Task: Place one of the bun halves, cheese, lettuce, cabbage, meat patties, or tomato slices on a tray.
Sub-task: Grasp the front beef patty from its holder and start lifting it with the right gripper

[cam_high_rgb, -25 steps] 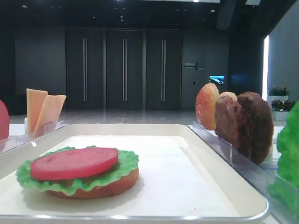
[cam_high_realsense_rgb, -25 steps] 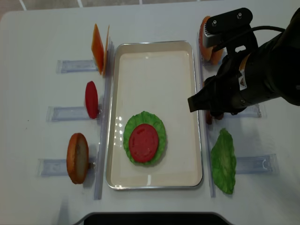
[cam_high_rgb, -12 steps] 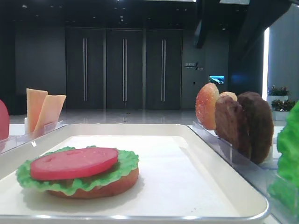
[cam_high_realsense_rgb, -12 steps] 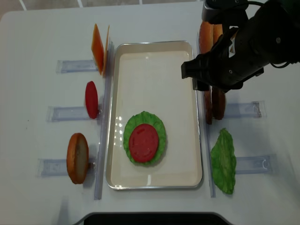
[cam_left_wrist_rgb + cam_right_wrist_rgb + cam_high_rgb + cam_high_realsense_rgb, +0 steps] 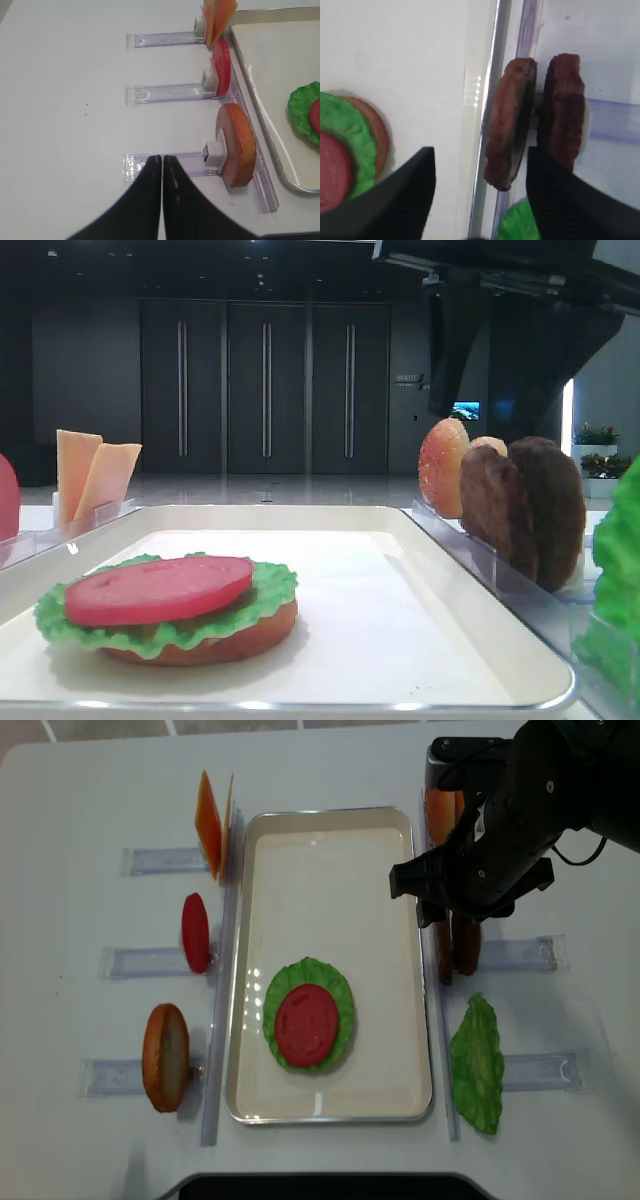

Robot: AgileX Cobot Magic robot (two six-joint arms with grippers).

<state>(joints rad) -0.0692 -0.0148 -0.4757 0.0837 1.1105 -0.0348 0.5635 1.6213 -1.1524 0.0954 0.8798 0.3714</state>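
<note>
The white tray (image 5: 330,880) holds a stack of bun base, lettuce (image 5: 345,1000) and a tomato slice (image 5: 306,1025). Two dark meat patties (image 5: 510,122) stand on edge in a clear holder just right of the tray rim. My right gripper (image 5: 480,195) hangs open above them: the left patty lies between its fingers (image 5: 405,200), and the other finger overlaps the right patty (image 5: 563,112). Nothing is gripped. My left gripper (image 5: 161,165) is shut and empty over the table, left of an upright bun half (image 5: 237,145).
Cheese slices (image 5: 212,825), a tomato slice (image 5: 195,932) and a bun half (image 5: 165,1055) stand in clear holders left of the tray. A speckled bun half (image 5: 438,805) stands behind the patties, and a lettuce leaf (image 5: 475,1060) in front of them. The right arm (image 5: 500,830) covers the back right.
The right arm has moved toward the back of the table and slightly left, uncovering the two patties, and its jaws have spread wider. The left gripper has not moved.
</note>
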